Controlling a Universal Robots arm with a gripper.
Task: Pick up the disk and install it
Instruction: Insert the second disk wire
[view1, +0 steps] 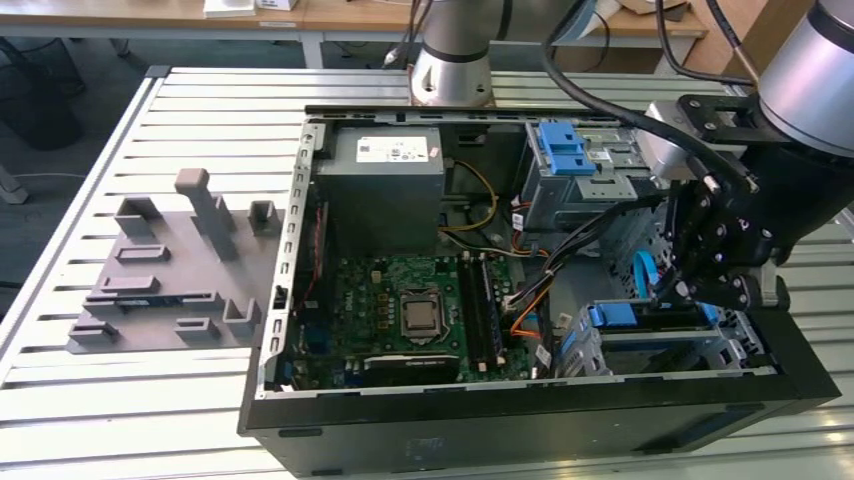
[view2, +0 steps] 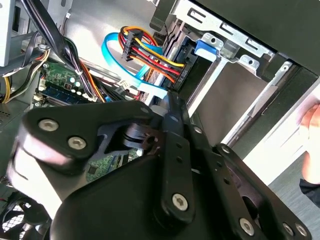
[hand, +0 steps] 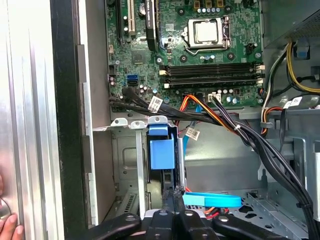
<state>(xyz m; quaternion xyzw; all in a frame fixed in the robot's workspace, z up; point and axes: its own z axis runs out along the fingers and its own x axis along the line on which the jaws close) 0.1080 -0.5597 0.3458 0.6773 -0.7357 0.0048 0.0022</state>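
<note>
No legible text anywhere. White sticker (view1: 395, 151) on the grey power-supply box (view1: 384, 190) in the exterior view carries dark print, too small to make out. Small white tags on the black cables (hand: 156, 103) in the first wrist view also have print, unreadable. Green motherboard (hand: 200, 45) shows tiny white markings, none can be read.

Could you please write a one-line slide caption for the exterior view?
Robot arm's claw reaches into the open computer case at the drive bay, motherboard exposed alongside.
</note>
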